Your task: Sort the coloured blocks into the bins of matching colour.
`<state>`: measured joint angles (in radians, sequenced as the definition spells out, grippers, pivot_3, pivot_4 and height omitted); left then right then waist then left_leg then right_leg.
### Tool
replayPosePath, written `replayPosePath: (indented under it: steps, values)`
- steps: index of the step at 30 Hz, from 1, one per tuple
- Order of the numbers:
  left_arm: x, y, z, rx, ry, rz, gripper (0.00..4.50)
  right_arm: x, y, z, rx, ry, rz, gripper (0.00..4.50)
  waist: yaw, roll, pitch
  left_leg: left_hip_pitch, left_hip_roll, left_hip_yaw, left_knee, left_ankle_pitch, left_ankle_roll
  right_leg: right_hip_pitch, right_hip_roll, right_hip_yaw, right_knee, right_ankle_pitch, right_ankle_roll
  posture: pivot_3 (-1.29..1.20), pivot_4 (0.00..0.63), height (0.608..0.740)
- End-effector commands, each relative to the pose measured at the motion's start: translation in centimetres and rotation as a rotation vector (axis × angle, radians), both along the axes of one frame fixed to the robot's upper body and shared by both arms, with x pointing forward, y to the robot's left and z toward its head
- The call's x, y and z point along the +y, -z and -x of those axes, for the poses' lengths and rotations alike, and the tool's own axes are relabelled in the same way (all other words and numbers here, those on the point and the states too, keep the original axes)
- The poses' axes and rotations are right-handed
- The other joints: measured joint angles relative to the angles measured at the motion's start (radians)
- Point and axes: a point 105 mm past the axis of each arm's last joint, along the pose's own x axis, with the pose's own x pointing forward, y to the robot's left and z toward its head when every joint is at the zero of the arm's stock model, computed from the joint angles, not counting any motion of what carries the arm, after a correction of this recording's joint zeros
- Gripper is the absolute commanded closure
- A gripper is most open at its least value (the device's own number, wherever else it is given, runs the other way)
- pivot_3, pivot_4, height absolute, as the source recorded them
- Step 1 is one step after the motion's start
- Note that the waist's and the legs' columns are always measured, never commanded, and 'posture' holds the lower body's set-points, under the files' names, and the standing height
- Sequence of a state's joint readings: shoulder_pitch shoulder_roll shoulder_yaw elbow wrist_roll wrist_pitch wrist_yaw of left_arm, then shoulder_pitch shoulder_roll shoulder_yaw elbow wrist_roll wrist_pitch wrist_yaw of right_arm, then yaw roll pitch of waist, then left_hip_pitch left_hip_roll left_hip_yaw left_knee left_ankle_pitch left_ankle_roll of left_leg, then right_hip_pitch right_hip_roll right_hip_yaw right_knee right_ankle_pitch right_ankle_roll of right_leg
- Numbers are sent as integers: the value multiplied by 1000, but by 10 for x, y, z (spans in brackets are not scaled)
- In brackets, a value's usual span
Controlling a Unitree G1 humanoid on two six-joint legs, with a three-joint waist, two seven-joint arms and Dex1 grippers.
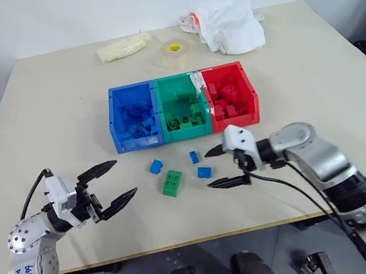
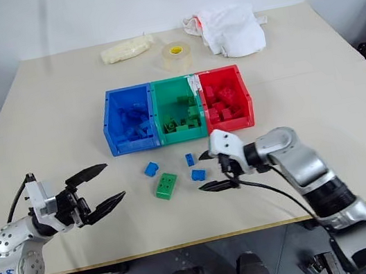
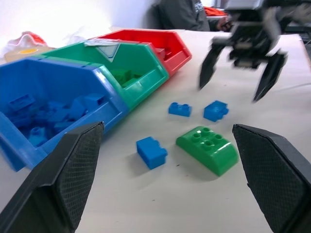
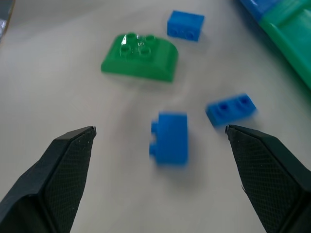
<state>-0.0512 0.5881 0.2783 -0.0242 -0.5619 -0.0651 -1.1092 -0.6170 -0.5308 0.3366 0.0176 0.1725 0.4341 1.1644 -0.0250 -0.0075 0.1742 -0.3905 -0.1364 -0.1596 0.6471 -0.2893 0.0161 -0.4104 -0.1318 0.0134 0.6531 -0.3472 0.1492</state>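
Tabletop: 2 blue blocks (image 1: 197,165) lie just beside open right tool (image 1: 220,167).

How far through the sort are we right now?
Done: the blue bin, green bin and red bin already hold matching bricks. In hand: nothing; both tools are open and empty, the right tool beside a blue brick. Left: three blue bricks and the green brick on the table.
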Motion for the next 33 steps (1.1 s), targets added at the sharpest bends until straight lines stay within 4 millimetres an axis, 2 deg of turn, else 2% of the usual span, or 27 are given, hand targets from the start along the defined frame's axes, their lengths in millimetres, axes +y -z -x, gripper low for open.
replayPosePath:
  steps: [1,2,5,11,13,14,19,23,29,32,33]
  values:
    - [2,-7,12,-26,20,-12,0,7,-1,-5,-39,-18,7,29,0,0,0,0,0,0,0,0,0,0,0,0,0,0,0,0,150,740]
    - [3,-5,14,-17,25,-19,0,9,1,-6,-40,-18,8,29,0,0,0,0,0,0,0,0,0,0,0,0,0,0,0,0,150,740]
    - [3,-1,19,7,33,-39,0,12,2,-4,-40,-51,12,639,0,0,0,0,0,0,0,0,0,0,0,0,0,0,0,0,150,740]
    - [3,-1,18,1,20,-34,0,11,-8,-5,-72,-51,-13,2656,0,0,0,0,0,0,0,0,0,0,0,0,0,0,0,0,150,740]
    - [2,-1,17,-3,20,-31,0,11,-18,-4,-91,-57,-41,3443,-1,0,0,0,0,0,0,0,0,0,0,0,0,0,0,0,150,740]
    - [1,-1,17,-5,19,-30,0,12,-24,-3,-97,-61,-55,3661,-1,0,0,0,0,0,0,0,0,0,0,0,0,0,0,0,150,740]
    - [0,-2,13,-12,19,-28,0,27,-58,-5,-141,-104,-136,3639,-3,0,0,0,1,0,0,0,-1,0,1,0,0,0,0,0,150,740]
    - [0,-4,10,-19,18,-26,0,47,-82,-19,-196,-109,-203,3639,-4,0,0,1,2,1,0,-1,-1,0,2,0,1,0,-1,0,150,740]
    - [-2,-7,7,-38,10,-24,0,105,-111,-72,-369,9,-198,3639,-16,0,0,2,2,2,0,-1,-2,-2,2,0,4,1,-1,0,150,740]
    - [-1,-7,7,-42,5,-24,0,130,-124,-88,-416,96,-226,3639,-31,0,0,2,3,1,-2,-1,-3,-3,2,-3,6,1,-2,0,150,740]
    - [-2,-7,7,-43,4,-25,0,134,-127,-92,-430,127,-232,3289,-34,0,0,2,4,1,-2,-1,-3,-3,2,-4,8,1,-3,0,150,740]
